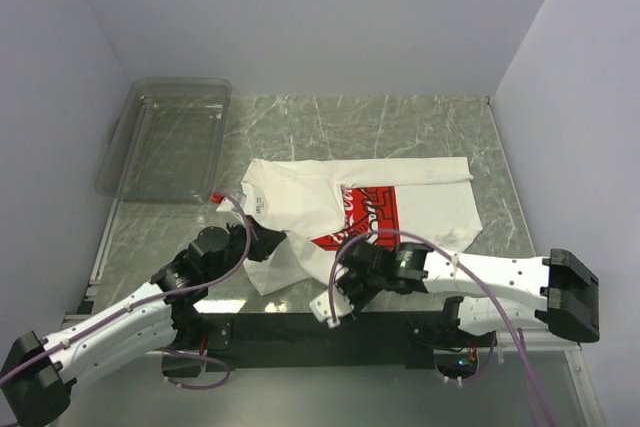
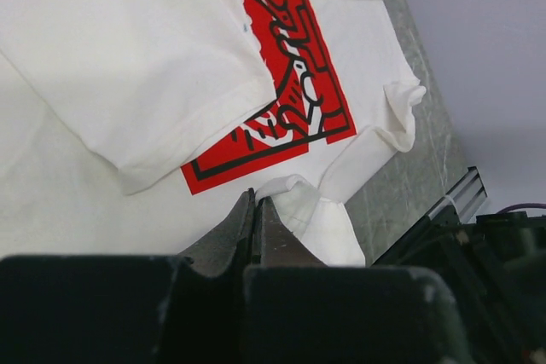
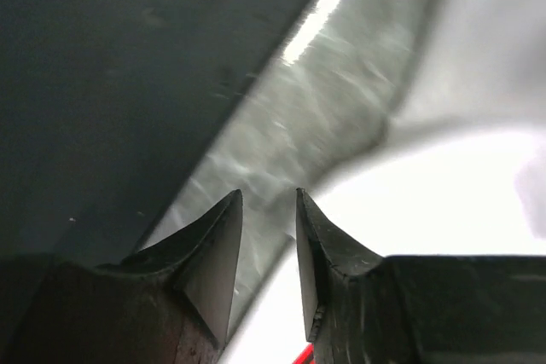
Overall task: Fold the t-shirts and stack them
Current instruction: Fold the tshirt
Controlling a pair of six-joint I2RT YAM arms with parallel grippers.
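One white t-shirt with a red square print lies crumpled on the marble table, its left part folded over the print. My left gripper is at the shirt's lower left. In the left wrist view its jaws are pressed together on the shirt's cloth, holding up a raised fold. My right gripper is at the shirt's near edge. In the right wrist view it is open, empty, above the shirt's hem and the bare table.
A clear plastic bin stands at the back left of the table. A black mounting rail runs along the near edge between the arm bases. Grey walls close in the table on the left, back and right.
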